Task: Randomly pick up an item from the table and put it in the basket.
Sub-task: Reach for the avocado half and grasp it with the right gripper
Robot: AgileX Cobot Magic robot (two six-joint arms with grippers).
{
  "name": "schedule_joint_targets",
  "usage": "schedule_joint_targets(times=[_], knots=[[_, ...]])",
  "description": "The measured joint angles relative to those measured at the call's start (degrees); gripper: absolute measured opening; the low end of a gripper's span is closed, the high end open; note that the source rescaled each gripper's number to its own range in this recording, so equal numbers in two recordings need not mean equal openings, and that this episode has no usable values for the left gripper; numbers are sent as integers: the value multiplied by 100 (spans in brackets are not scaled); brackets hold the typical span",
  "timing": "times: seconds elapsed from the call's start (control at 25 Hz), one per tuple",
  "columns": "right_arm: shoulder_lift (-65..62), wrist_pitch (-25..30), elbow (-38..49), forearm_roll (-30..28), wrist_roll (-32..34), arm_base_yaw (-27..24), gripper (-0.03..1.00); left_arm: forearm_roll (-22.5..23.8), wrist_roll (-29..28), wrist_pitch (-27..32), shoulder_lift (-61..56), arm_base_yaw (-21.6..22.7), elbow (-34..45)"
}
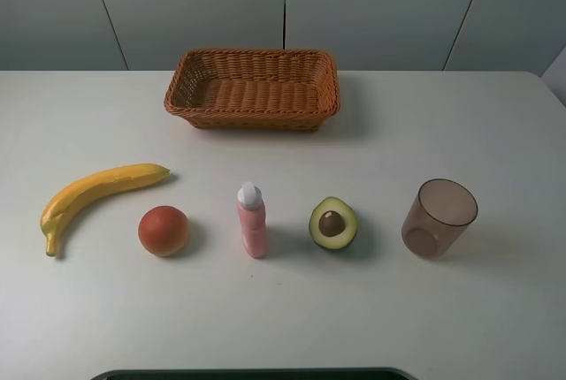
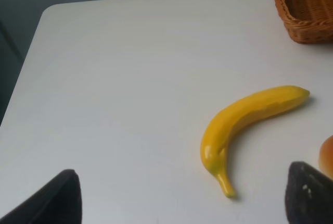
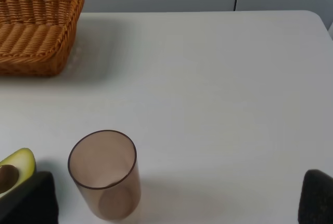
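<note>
The halved avocado lies cut side up on the white table, at the front right of centre; its edge also shows in the right wrist view. The brown wicker basket stands empty at the back centre. Neither arm shows in the exterior high view. In the left wrist view my left gripper is open and empty, above the table near the banana. In the right wrist view my right gripper is open and empty, with the avocado beside one fingertip.
A yellow banana, a round orange-red fruit, a pink bottle with a white cap and a translucent brown cup stand in a row with the avocado. A dark edge lies at the table's front.
</note>
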Motion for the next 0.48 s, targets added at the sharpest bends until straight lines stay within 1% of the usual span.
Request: schedule_joint_targets(times=[0.48], knots=[[0, 0, 0, 0, 0, 0, 100, 0, 0, 0, 0, 0, 0]])
